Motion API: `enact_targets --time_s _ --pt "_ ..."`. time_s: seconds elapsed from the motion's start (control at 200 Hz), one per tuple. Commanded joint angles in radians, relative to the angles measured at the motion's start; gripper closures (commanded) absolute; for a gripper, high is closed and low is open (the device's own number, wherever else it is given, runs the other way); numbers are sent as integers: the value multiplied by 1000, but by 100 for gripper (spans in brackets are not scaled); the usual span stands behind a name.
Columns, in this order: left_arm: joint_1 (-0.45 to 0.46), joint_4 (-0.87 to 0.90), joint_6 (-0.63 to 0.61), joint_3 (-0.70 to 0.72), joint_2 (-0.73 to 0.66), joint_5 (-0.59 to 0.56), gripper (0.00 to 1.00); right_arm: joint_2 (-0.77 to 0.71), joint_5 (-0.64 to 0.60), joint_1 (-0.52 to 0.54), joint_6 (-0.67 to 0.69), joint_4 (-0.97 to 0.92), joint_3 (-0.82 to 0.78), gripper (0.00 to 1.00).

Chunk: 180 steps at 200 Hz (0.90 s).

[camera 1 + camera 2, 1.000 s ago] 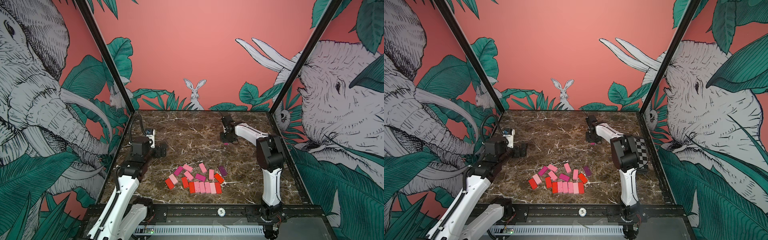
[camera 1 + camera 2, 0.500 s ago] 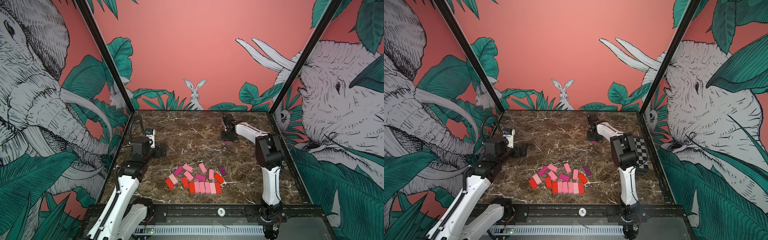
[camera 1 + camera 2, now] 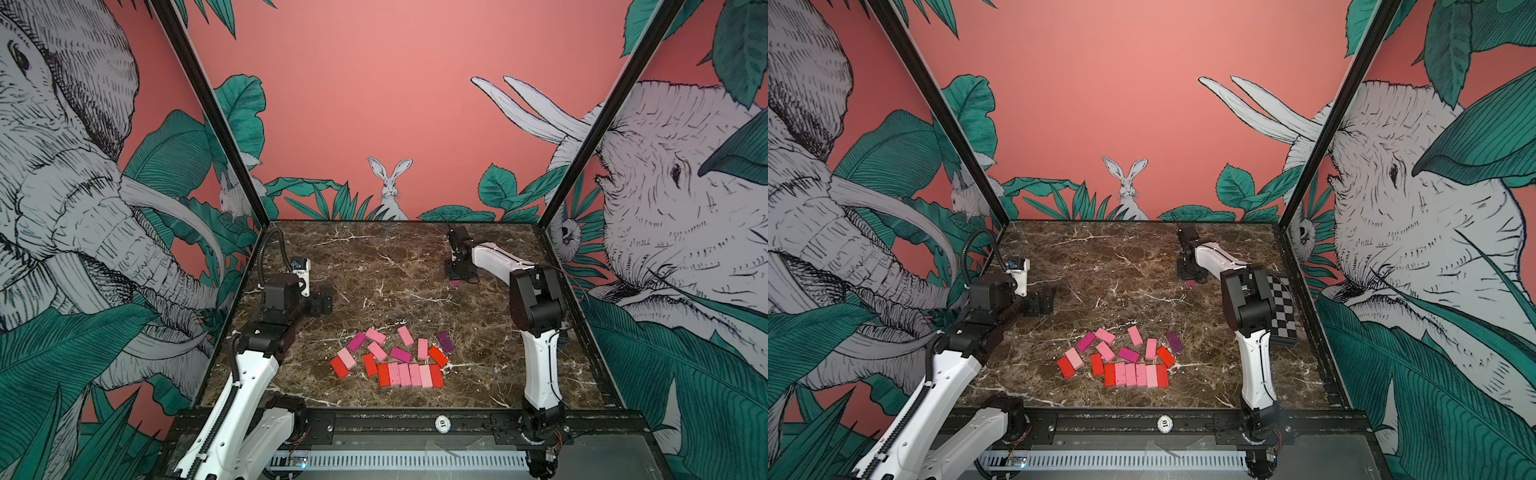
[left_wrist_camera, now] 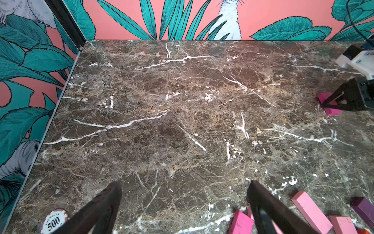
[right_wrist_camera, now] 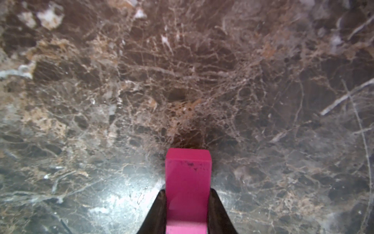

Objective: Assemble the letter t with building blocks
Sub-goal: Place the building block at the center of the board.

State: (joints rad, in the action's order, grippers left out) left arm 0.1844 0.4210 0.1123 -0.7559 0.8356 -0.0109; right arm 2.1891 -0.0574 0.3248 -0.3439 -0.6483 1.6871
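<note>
**Far right of the desk: right gripper clamped on one magenta block**

Toward the desk's far right corner, our right gripper (image 3: 458,277) has its jaws closed on the long sides of a small magenta rectangular block (image 5: 187,174). The long axis runs straight out ahead of the gripper, free end poking forward. In the left wrist view the same block (image 4: 332,111) sits low at the brown marble desk (image 3: 374,257). It is touching or just off it; we can't tell which. Nothing else lies near it.

The pile of red, pink and purple flat blocks (image 3: 395,357) is near the front edge, about mid-width, well apart from the held one. Six of them lie side by side, touching, in a neat row (image 3: 1136,375) along the front edge. The others are loose at mixed angles just behind it.

Our left gripper (image 4: 182,186) hangs over the left side of the desk, jaws wide apart and empty. It is nearer the pile than the right one. A black-and-white checkerboard plate (image 3: 1283,307) lies at the right edge behind the right arm's elbow, clear of the held block.

Our read: this is a place step, and the letter is barely started up here. What matters next is which way that long axis lands, since later pieces line up to it. The way down looks unobstructed. The risk is the block skewing on release.
</note>
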Motion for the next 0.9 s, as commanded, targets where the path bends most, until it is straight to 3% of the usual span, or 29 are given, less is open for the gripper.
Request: enact_targets --time_s 0.0,0.51,0.73,0.895 --pt "1 22 4 0 -9 8 1 21 -24 -10 10 -23 10 71" --pt "1 22 3 0 -1 9 1 10 -11 -17 26 -39 6 50" --pt "0 24 3 -2 2 9 1 -62 14 -17 56 -67 -8 32" --pt "1 25 3 -2 4 7 1 -166 56 -16 112 -105 -44 26"
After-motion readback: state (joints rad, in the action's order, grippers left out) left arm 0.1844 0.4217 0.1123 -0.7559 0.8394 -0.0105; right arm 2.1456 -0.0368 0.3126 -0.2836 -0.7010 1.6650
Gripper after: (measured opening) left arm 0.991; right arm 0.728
